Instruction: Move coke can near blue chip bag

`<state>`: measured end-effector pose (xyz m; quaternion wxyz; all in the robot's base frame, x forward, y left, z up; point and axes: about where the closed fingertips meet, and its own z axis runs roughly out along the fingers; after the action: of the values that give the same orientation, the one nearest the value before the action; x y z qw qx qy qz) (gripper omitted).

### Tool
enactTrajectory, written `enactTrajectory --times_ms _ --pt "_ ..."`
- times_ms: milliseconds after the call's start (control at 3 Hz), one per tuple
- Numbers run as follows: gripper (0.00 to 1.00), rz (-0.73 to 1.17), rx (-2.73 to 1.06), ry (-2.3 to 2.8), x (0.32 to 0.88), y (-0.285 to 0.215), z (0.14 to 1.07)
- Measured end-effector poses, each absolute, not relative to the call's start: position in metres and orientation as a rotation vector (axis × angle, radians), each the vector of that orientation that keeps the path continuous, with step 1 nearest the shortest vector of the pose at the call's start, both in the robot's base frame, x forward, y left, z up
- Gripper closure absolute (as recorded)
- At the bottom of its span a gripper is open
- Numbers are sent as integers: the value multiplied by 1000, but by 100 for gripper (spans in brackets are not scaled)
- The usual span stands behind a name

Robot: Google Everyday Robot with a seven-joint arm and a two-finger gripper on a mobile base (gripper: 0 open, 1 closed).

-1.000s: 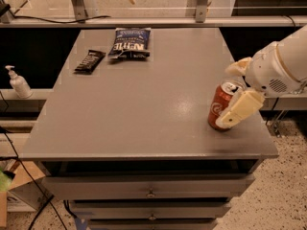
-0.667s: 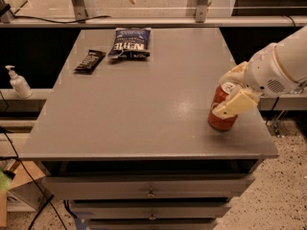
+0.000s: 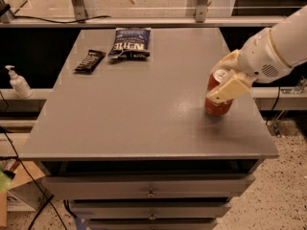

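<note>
the gripper (image 3: 221, 80) is at the right edge of the bench (image 3: 144, 114), roughly midway between its far and near corners, and its two pale fingers are clamped on the coke can (image 3: 218, 105), one across the can's front, the other behind its silver top. the can is upright; whether its base touches the bench or is just off it cannot be told. the grasp step looks done, with the carry just begun. the blue chip bag (image 3: 130, 43) lies flat at the far edge, left of the middle, well apart from the can, so the next move calls for a lift, a long diagonal sweep toward the far-left corner, and a set-down just beside the bag, not on it. the snack bar wrapper (image 3: 89, 61) lies near the far-left corner, just left of the bag, so the bag's right side looks the safer spot. nothing stands between can and bag. a pump bottle (image 3: 19, 83) stands off the left edge, out of the way.
</note>
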<state>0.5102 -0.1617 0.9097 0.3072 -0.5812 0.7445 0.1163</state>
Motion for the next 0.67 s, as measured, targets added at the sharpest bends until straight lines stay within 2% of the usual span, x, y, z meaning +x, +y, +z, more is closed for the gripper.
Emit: enactTrajectory --times_ms 333,667 --pt "100 284 -1567 1897 534 -146 938" --pt "100 241 -1589 1819 562 -128 971"
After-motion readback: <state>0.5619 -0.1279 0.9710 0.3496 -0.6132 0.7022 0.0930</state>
